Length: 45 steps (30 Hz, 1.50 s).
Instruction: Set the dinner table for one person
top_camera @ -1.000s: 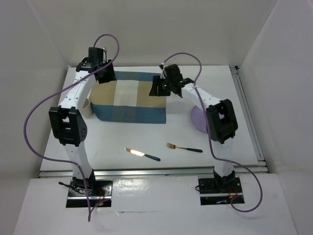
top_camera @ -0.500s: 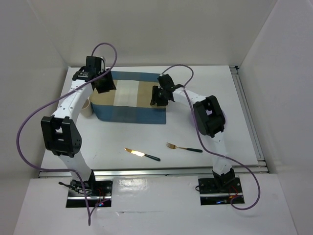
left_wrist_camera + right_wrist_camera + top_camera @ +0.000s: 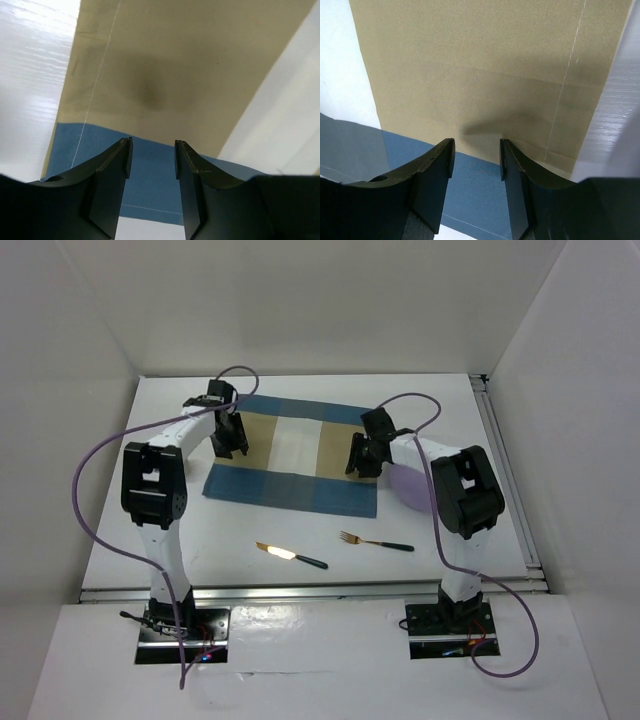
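The white dinner-table surface fills most of the middle of the top view, and a silver rail can be seen along its lower and right edges. A blue-and-tan checked placemat is spread flat across the upper middle of it (there's a white stripe down the centre).

The left jaws are positioned over the placemat's left end and the right jaws over its right end, both pointed down at the cloth. In each wrist view the jaws are parted with nothing gripped, and tan and blue cloth can be seen through the gap. Whether the tips are touching the cloth can't be told.

A lilac plate is set just right of the placemat, half hidden by the right arm. Toward the lower middle, a gold-bladed knife and a gold fork, both black-handled, are laid near each other but apart, with the knife on the left.
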{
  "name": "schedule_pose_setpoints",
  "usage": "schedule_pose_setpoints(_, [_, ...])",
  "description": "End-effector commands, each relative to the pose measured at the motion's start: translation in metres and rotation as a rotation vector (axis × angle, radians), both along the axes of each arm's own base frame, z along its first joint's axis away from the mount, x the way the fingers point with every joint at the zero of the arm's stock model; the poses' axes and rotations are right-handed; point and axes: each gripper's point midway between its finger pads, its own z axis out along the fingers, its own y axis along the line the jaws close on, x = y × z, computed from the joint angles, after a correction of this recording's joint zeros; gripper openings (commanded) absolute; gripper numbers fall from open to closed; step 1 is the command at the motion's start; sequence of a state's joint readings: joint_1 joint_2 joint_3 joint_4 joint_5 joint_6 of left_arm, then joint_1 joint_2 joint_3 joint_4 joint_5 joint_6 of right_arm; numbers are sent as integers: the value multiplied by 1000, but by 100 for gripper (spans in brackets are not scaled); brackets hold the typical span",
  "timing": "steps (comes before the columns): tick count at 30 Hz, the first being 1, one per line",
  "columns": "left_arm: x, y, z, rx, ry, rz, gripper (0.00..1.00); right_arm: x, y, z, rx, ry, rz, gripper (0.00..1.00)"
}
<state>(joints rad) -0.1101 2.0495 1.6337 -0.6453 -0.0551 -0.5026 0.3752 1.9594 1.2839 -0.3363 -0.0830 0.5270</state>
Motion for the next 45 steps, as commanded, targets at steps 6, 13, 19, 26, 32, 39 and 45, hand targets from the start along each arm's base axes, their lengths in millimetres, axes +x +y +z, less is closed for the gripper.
schedule_pose_setpoints(6, [-48, -21, -43, 2, 120, 6, 55, -26, -39, -17, -102, 100, -34, 53])
schedule_pose_setpoints(13, [-107, -24, -49, -25, 182, 26, 52, -46, -42, -21, -97, 130, -15, 53])
schedule_pose_setpoints(19, [-136, -19, -40, -33, 170, 35, 52, -62, -50, -23, -110, 137, -20, 53])
schedule_pose_setpoints(26, [-142, -23, -40, -40, 168, 10, 52, -68, -48, -27, -115, 149, -10, 53])
schedule_pose_setpoints(32, [-157, -20, -46, -38, 196, 21, 52, -64, -51, -22, -133, 131, -10, 53])
schedule_pose_setpoints(39, [-143, -26, -16, -54, 119, 9, 52, -37, -39, 6, -103, 56, 20, 54])
schedule_pose_setpoints(45, [-134, -28, 17, -58, 80, -3, 52, -15, -23, 37, -82, -4, 36, 61])
